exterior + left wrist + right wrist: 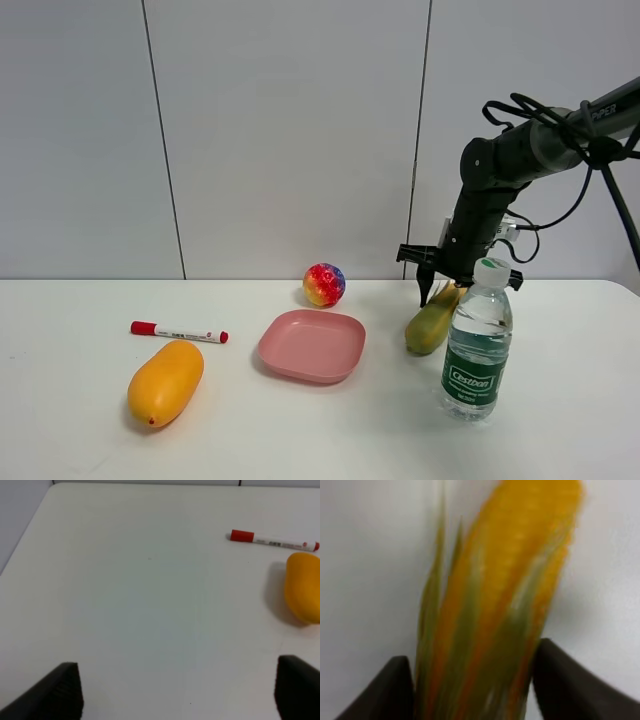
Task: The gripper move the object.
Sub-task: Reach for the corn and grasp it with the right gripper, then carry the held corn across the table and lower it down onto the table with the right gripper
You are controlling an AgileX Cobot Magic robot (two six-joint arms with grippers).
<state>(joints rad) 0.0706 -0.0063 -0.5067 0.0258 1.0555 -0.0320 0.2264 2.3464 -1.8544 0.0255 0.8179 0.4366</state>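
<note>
The toy corn cob (428, 325), yellow kernels in a green husk, lies on the white table right of the pink plate, partly hidden behind a water bottle. My right gripper (437, 292) comes down on its far end. In the right wrist view the black fingers (395, 690) press against both sides of the corn (510, 580), which fills the picture and is blurred. My left gripper (175, 695) is open and empty over bare table; it is out of the exterior high view.
A pink plate (311, 345) sits mid-table. A clear water bottle (478, 340) stands just in front of the corn. An orange-yellow mango (165, 382) and a red-capped marker (178, 331) lie at the left. A multicoloured ball (324, 284) rests near the back wall.
</note>
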